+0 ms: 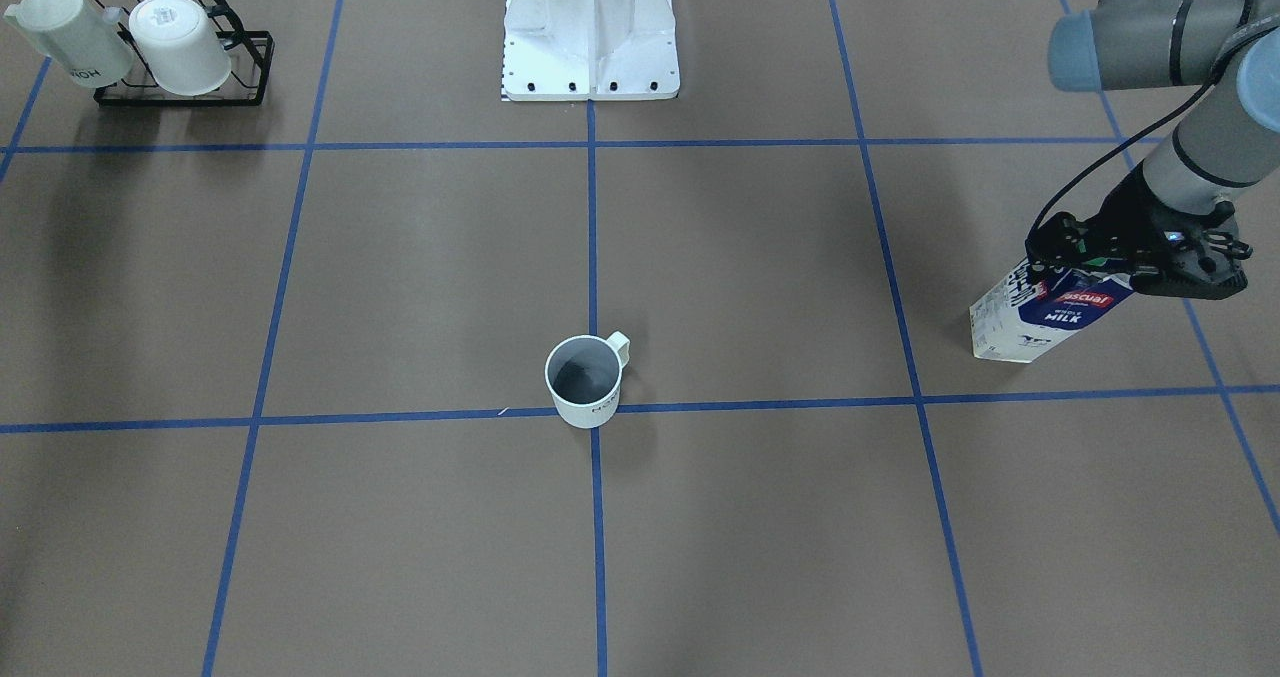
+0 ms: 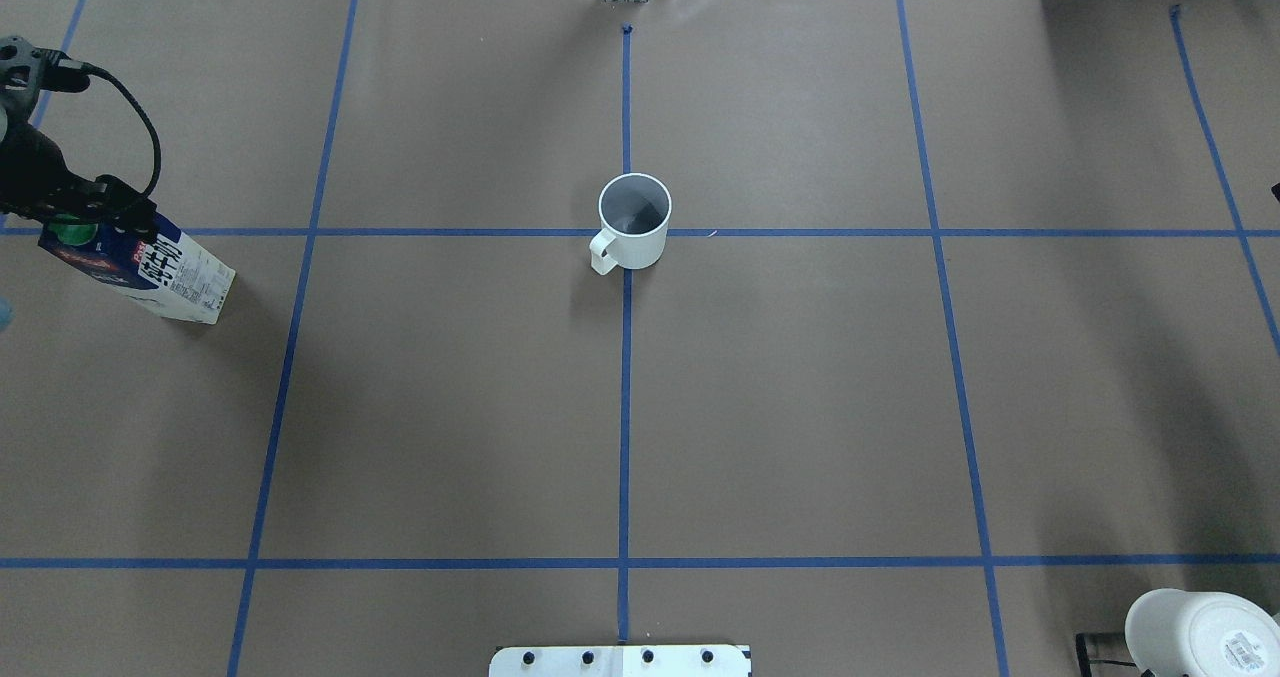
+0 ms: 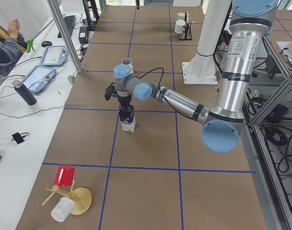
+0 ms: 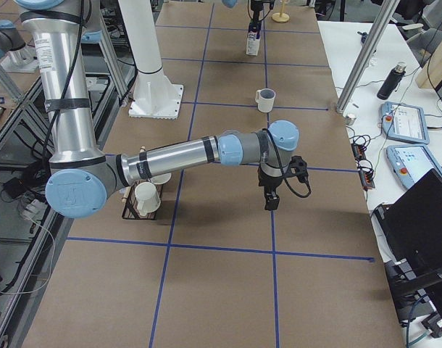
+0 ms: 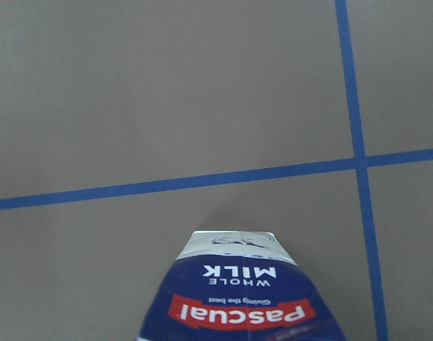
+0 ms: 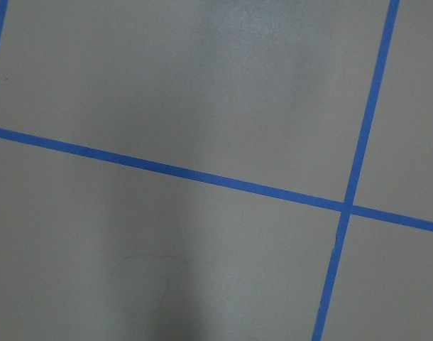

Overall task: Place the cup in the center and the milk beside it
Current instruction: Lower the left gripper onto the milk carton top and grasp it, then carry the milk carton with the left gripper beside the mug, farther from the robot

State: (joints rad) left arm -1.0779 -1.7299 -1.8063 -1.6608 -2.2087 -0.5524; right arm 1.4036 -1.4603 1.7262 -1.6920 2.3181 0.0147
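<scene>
The cup (image 1: 585,382) stands upright on the center crossing of blue tape (image 1: 597,413), handle angled toward the robot's left; it also shows in the overhead view (image 2: 633,219). The milk (image 1: 1040,317) stands at the robot's far left, just beyond a blue tape line (image 2: 150,232), and shows in the overhead view (image 2: 150,272) and left wrist view (image 5: 238,302). My left gripper (image 1: 1095,257) comes down on the carton's top and is open around it, its green cap (image 2: 68,229) between the fingers. My right gripper (image 4: 270,197) shows only in the exterior right and left views, low over bare table; I cannot tell its state.
A black rack (image 1: 240,72) with two upside-down white mugs (image 1: 180,45) stands at the robot's right near corner. The robot's white base (image 1: 590,37) is at the near edge. A wooden stand with a red cup (image 3: 64,175) sits at the left end.
</scene>
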